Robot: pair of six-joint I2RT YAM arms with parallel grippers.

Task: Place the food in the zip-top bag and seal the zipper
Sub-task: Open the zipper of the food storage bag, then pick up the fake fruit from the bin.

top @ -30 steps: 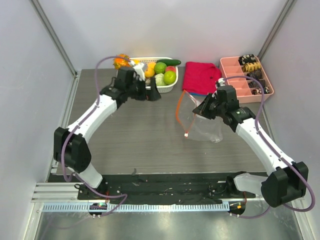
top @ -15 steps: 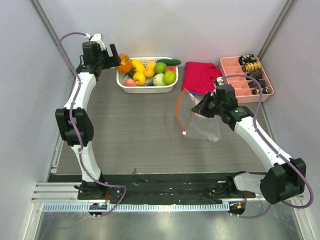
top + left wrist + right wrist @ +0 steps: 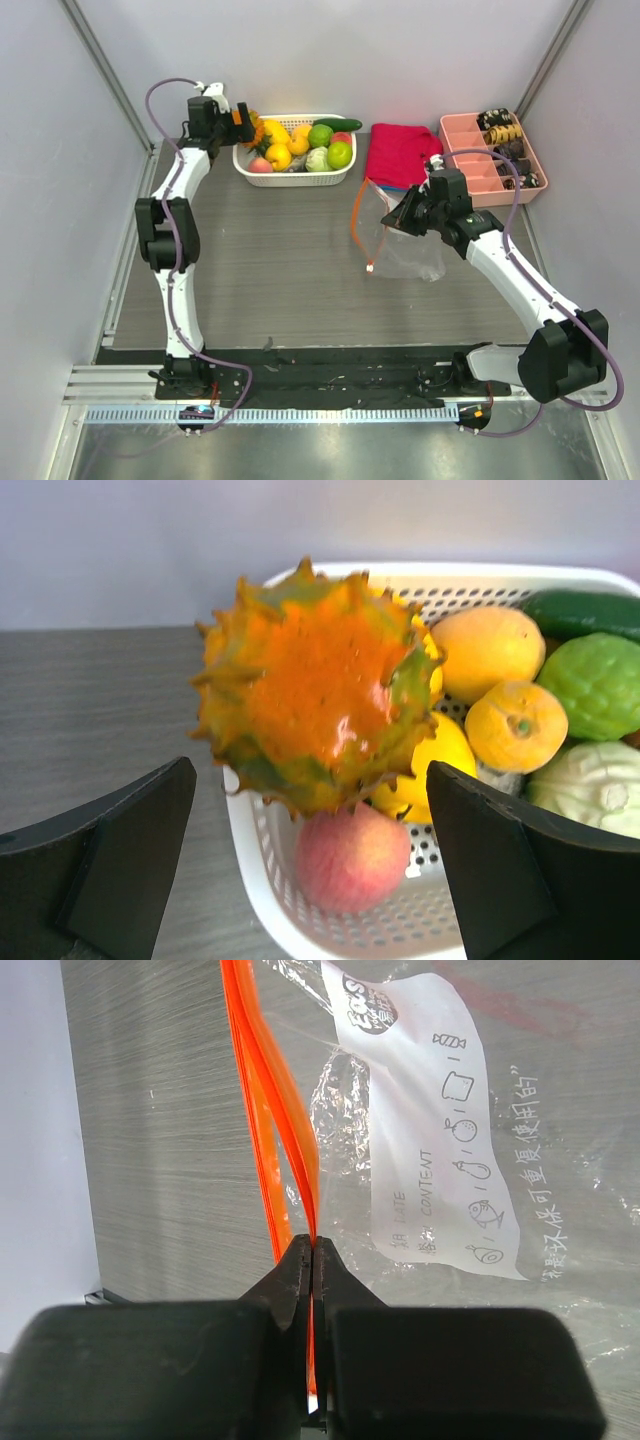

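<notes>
Two grippers, two different states for you. Your left gripper (image 3: pixel 308 772) reaches to the far left corner of the table (image 3: pixel 270 260) with its jaws spread wide. In its wrist view the dark fingers (image 3: pixel 120 870) stand on either side of the frilly orange-yellow fruit (image 3: pixel 320 685) with clear gaps, touching nothing. That fruit sits high at the left end of the white slotted basket (image 3: pixel 250 860), over the rim; you cannot tell from these views exactly what it rests on. Just below it in the basket lies the pink peach-like piece (image 3: pixel 350 858). To the right you see a round orange piece (image 3: pixel 487 652), a smaller yellow-orange one (image 3: pixel 515 725), a bumpy green piece (image 3: pixel 598 680) and a dark green cucumber (image 3: pixel 580 610) by the far wall.

Your right gripper (image 3: pixel 312 1252) is pinched together on the zipper (image 3: pixel 265 1090), with the orange-red strip running away from its fingertips. The zip-top bag (image 3: pixel 560 1110) lies on the table right of centre, well apart from the basket, its whitish label patch (image 3: pixel 440 1120) facing up. From above, the strip curves along the bag's left side down to the small white tab (image 3: pixel 371 268). All the food you can see is at the basket. A red cloth (image 3: pixel 400 152) lies just beyond the bag, and a pink compartment tray (image 3: pixel 445 140) stands at the far right
</notes>
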